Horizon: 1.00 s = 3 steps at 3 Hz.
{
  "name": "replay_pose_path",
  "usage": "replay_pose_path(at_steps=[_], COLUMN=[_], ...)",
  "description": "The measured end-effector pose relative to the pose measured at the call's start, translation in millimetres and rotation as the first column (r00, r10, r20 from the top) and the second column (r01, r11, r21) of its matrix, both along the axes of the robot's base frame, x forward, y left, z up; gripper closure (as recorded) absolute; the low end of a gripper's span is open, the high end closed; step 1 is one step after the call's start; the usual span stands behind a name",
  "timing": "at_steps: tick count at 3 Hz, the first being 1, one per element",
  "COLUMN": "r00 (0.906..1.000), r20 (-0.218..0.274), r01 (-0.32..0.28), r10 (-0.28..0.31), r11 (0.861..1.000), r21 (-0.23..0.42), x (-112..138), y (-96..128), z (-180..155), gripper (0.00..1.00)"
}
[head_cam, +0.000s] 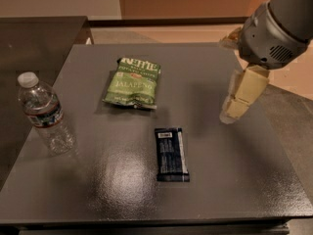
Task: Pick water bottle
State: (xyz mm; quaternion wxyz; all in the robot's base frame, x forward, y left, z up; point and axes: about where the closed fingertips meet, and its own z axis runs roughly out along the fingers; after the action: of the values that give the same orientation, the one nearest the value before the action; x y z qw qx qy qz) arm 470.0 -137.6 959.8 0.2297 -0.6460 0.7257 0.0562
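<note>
I see my gripper [238, 101] hanging above the right part of the grey table [244, 190], under the grey arm, and it is spread wide open. Toward the middle a dark snack bar [171, 153] lies flat, and behind it a green chip bag [133, 83]. The water bottle [46, 114] stands upright near the left edge, well apart from the gripper.
</note>
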Motion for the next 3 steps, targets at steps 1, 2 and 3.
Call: replay_pose_path(at_steps=[1,2,3], r00=[0.9966,0.9866,0.9710], r20=[-0.014,-0.038,-0.048], r01=[-0.079,-0.146,-0.208], r10=[0.081,0.159,0.234], r11=[0.990,0.964,0.926], r21=[0.114,0.223,0.314], x=[18,26,17], y=[49,98,146], z=[-12,-17,-17], gripper=[0.00,0.00,0.00])
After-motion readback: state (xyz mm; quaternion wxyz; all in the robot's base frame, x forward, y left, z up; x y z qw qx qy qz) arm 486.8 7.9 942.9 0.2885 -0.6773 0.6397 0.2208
